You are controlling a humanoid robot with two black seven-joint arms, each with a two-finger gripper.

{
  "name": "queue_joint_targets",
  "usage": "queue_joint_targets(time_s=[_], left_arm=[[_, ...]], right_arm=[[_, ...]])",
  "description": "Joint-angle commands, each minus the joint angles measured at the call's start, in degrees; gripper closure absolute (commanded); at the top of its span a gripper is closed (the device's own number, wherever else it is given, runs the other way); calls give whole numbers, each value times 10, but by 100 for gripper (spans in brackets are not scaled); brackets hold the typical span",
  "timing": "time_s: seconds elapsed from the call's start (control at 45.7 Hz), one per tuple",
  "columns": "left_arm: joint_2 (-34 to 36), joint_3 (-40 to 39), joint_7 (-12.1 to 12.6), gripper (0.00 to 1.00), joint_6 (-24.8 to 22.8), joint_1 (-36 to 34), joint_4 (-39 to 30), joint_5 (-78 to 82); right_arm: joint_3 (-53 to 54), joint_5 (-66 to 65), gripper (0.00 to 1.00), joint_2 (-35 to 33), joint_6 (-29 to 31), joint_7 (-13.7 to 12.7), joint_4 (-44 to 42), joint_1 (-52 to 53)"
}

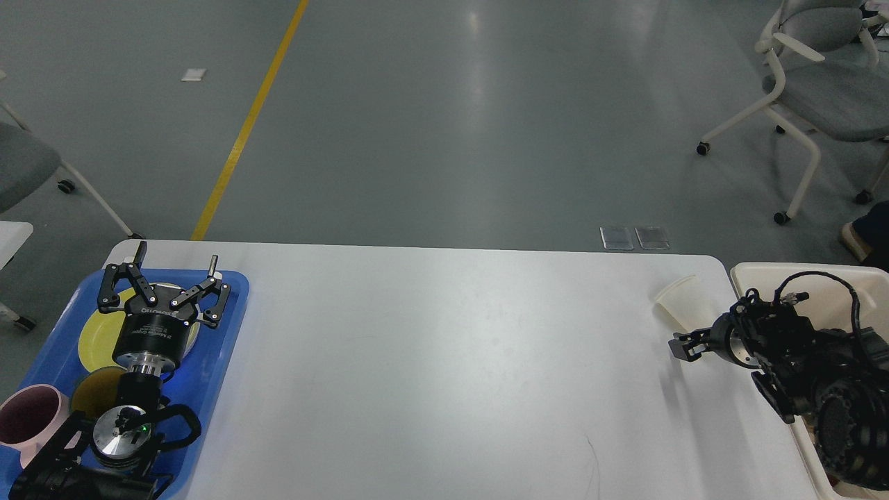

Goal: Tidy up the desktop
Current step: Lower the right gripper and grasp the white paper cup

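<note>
The white desktop fills the lower half of the head view. A white paper cup lies tilted near its far right corner. My right gripper is small and dark, just on the near side of the cup's lower end. I cannot tell its fingers apart, or whether it touches the cup. My left gripper is open and empty, held above the blue tray at the desktop's left end.
The tray holds a yellow plate, a dark yellow dish and a pink mug. A cream bin stands off the right edge, under my right arm. Chairs stand on the floor at the far right and far left.
</note>
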Motion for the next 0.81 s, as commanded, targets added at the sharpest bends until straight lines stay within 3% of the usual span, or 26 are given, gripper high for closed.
queue_joint_targets(time_s=[0.0, 0.416, 0.787], left_arm=[[1, 0, 0, 4, 0, 0, 0, 0], [0, 0, 0, 4, 0, 0, 0, 0], [0, 0, 0, 4, -1, 0, 0, 0]], right_arm=[[-2, 2, 9, 1, 0, -3, -1, -5], [0, 6, 10, 6, -1, -9, -9, -17], [2, 115, 14, 18, -2, -36, -17, -17]])
